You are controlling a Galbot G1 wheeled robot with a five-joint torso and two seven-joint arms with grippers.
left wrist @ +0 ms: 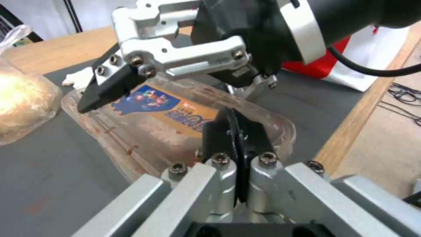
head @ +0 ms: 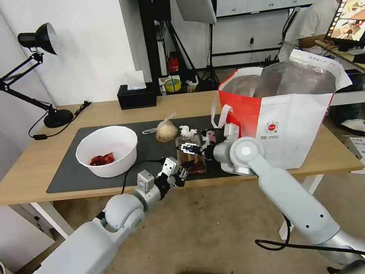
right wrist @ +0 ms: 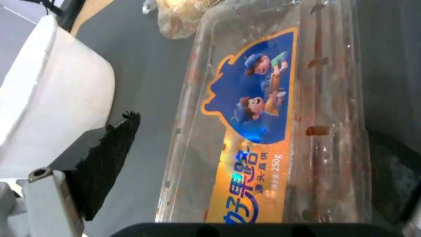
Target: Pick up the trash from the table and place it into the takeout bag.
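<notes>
Surface: light wooden bench (head: 28, 168) with a dark grey mat (head: 68, 172) on it, white wall behind.
Right end effector (head: 198, 148): fingers spread, hanging over the clear food box (head: 192, 158); in the left wrist view one black fingertip (left wrist: 103, 90) sits just above the lid's far edge, the other behind the box's opposite side.
Left end effector (head: 182, 174): fingers pressed together, at the box's near short end by the bench's front edge.
Clear food box: lies flat on the mat near its front edge; long axis runs from the bench front toward the back; blue-and-orange label (right wrist: 250, 131) faces up, running lengthwise.
Knotted bag (head: 165, 130): just behind the box, beige lump inside, apart from it.
Tissue (head: 187, 131): beside the knotted bag, behind the box.
White bowl (head: 107, 151): left of the box, upright, red scraps inside.
Takeout bag (head: 290, 116): upright right of the box, mouth open, foil lining showing.
</notes>
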